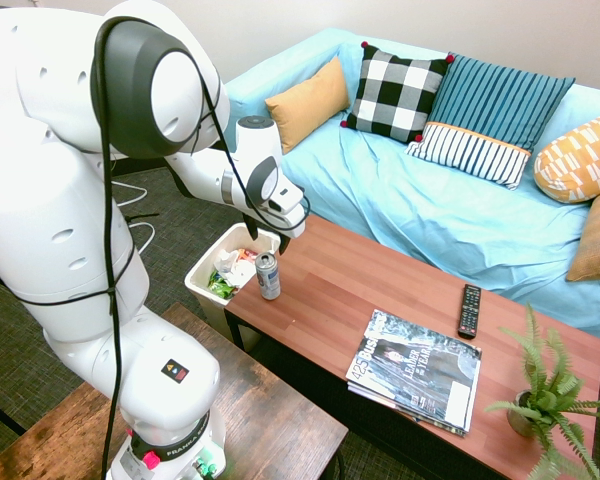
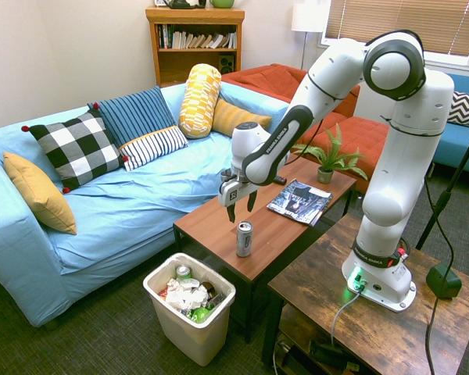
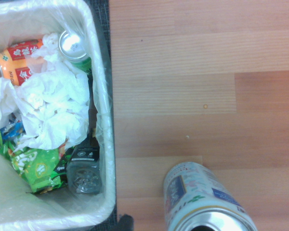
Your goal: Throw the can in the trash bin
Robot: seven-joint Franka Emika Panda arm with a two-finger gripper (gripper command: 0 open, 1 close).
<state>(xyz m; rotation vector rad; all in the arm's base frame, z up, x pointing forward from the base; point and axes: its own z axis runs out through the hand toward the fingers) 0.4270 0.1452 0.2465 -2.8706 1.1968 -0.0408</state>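
Second exterior view: near centre frame, the white arm's dark-fingered two-finger gripper (image 2: 241, 213) hangs wide open, holding nothing, above the slim silver drink can (image 2: 244, 239). The can stands upright near the edge of the reddish-brown wooden table (image 2: 211, 221). Lower left of it is the off-white plastic trash bin (image 2: 163, 306), containing crumpled white paper (image 2: 189, 294) and green wrappers (image 2: 199, 314).

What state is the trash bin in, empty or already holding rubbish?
Already holding rubbish: inside the bin lie crumpled white paper, a green wrapper and a clear bottle.
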